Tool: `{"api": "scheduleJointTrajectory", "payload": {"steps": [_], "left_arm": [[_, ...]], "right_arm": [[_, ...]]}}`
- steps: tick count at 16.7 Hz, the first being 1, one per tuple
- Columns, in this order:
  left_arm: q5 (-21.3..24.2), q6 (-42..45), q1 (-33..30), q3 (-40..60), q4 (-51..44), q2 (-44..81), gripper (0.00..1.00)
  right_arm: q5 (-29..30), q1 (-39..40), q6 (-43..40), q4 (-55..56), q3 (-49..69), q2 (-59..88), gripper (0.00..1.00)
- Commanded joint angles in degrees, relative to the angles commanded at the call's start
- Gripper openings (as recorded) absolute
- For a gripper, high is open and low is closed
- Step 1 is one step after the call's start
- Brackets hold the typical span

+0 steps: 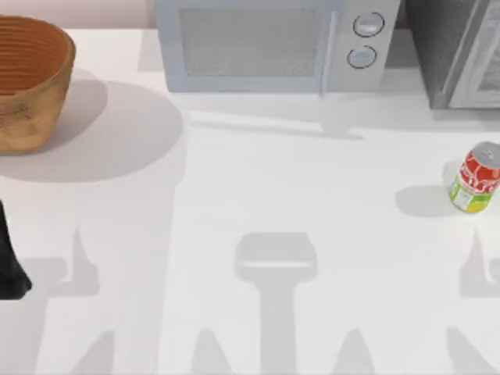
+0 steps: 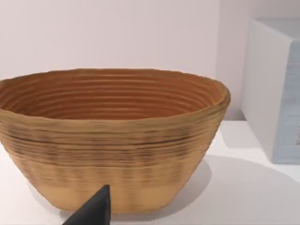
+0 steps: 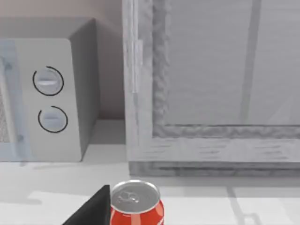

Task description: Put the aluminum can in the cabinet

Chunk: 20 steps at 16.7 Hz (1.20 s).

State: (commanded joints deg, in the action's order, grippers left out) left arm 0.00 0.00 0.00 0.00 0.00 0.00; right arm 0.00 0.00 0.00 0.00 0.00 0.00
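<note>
The small red-labelled aluminum can (image 3: 136,204) stands upright just ahead of the right pincer (image 3: 91,211), far nearer it than the left; finger state unclear.

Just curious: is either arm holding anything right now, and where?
Nothing is held. The aluminum can stands alone on the table, near the cabinet.

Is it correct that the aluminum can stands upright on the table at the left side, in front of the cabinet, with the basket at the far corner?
Not quite: the aluminum can stands upright at the table's right side, not the left, as the top view shows. The rest holds: the cabinet is behind it, and the basket sits at the far left corner.
</note>
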Motion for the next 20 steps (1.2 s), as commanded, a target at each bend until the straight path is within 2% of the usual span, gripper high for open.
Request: {"api": "scheduleJointTrajectory", "payload": {"steps": [4,9,20], "left_arm": [[0.00,0.00,0.00,0.00,0.00,0.00,1.00],[0.00,0.00,0.00,0.00,0.00,0.00,1.00],[0.00,0.00,0.00,0.00,0.00,0.00,1.00]], "right_arm": [[0.03,0.34,0.08,1.56,0.37,1.46,1.00],[1.06,2.31,0.30,13.24,2.48,14.14,1.00],[7.95,7.88,1.22,58.86,7.84,70.99,1.00]]}}
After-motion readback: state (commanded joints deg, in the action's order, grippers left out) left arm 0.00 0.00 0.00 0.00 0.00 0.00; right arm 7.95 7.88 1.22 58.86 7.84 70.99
